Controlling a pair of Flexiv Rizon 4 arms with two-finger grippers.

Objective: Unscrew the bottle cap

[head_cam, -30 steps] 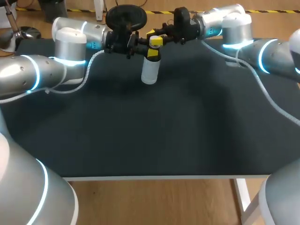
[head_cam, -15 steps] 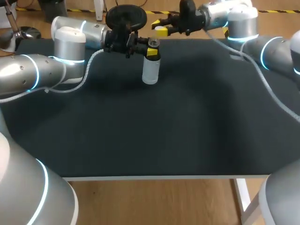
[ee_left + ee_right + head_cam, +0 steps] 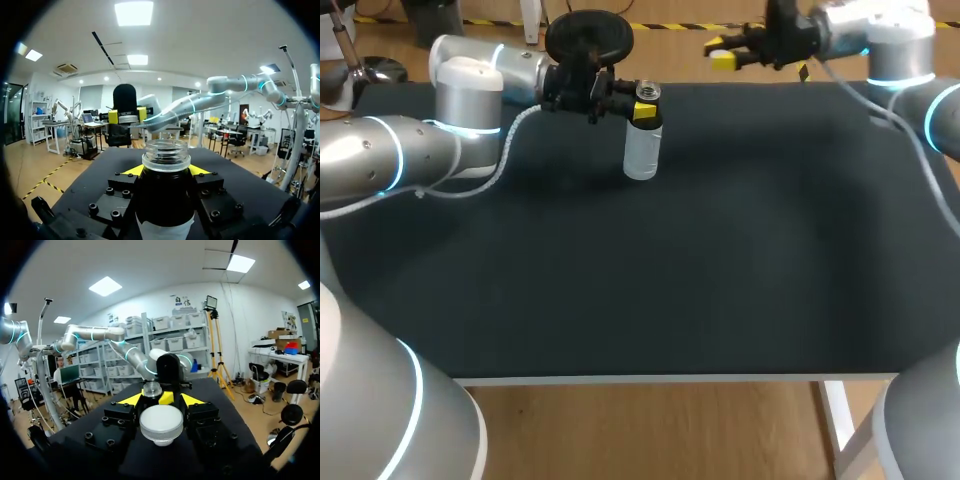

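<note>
A clear bottle stands upright near the table's far edge, its mouth open and capless. My left gripper is shut on the bottle just below the neck, with yellow fingertips on either side. Off to the bottle's right, my right gripper hangs over the table's far edge. It is shut on the white bottle cap, which sits between its fingers. Ahead of the cap, the bottle mouth is visible in the right wrist view.
The dark table top spreads wide in front of the bottle, down to its front edge. My left arm lies along the far left side. White cables trail from my right arm over the right side.
My right gripper has lifted off the bottle and moved right and back, carrying the cap. The bottle's mouth now stands open. My left gripper and the bottle have stayed put.
</note>
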